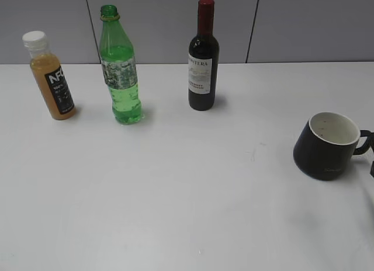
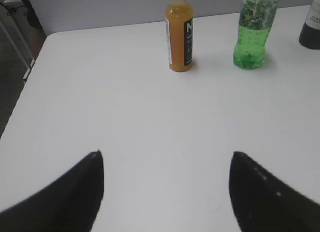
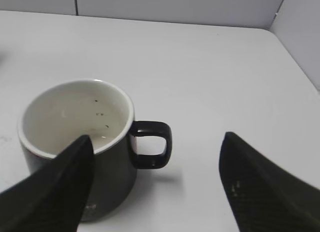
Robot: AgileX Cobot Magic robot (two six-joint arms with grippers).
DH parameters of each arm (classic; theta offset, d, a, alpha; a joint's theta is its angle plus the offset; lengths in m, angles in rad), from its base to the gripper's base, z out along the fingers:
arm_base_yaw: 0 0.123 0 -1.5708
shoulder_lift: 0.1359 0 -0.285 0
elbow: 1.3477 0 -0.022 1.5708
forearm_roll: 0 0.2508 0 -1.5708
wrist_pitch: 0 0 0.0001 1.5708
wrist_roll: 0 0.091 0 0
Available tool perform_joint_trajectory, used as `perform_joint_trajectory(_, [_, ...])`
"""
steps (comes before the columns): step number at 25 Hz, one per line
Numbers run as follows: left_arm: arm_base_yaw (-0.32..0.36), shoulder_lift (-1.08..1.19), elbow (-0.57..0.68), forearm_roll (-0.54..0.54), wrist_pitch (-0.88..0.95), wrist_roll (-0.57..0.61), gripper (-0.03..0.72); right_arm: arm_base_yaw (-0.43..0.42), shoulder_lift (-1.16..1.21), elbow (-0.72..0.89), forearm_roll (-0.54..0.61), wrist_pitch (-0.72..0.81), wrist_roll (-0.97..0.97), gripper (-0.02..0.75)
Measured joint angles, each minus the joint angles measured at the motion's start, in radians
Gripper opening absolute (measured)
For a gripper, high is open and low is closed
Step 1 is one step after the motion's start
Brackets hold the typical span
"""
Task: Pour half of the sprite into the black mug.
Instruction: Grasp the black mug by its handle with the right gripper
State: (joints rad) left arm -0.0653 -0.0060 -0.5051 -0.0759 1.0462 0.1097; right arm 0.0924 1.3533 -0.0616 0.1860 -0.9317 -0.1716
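While nothing is being held yet, the 3 bottles are standing upright in a loose row toward the back of the white surface [image 1: 175, 195], each with clear space around it, which looks like an arrangement meant to let a gripper come at any one of them from the side. The sprite [image 1: 120, 72] is sitting between the orange juice bottle [image 1: 51, 75] on its left and the dark wine bottle [image 1: 203, 58] on its right, and its neck appears to be uncapped, so it seems ready for pouring. The black mug [image 1: 327, 143] is sitting well apart from them, at the right edge of the surface, mouth up and handle pointing right, its white interior looking empty apart from a few dark specks. The left gripper [image 2: 167, 192] is hovering well above bare surface with its jaws spread wide and nothing between them, facing the juice and the sprite, which are both some way ahead. The right gripper [image 3: 155, 187] is likewise standing open and empty, poised in front and to the right of the mug with the handle still ahead of its jaws, touching neither as far as I can tell. Only a sliver of the right gripper is showing in the exterior view, so I am judging the task as not yet begun.
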Motion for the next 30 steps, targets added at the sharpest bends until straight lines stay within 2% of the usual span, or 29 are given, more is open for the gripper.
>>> perform_joint_trajectory(8, [0.000, 0.000, 0.000, 0.000, 0.000, 0.000, 0.593, -0.001, 0.005, 0.000, 0.090, 0.005, -0.081, 0.589])
perform_joint_trajectory(11, [0.000, 0.000, 0.000, 0.000, 0.000, 0.000, 0.593, -0.027, 0.039, 0.000, 0.118, -0.008, -0.084, 0.589])
perform_joint_trajectory(21, [0.000, 0.000, 0.000, 0.000, 0.000, 0.000, 0.593, -0.107, 0.253, 0.001, -0.036, -0.185, -0.012, 0.589])
perform_joint_trajectory(25, [0.000, 0.000, 0.000, 0.000, 0.000, 0.000, 0.593, -0.152, 0.317, 0.001, -0.150, -0.250, 0.047, 0.589])
perform_joint_trajectory(30, [0.000, 0.000, 0.000, 0.000, 0.000, 0.000, 0.593, -0.202, 0.419, 0.001, -0.217, -0.268, 0.096, 0.589])
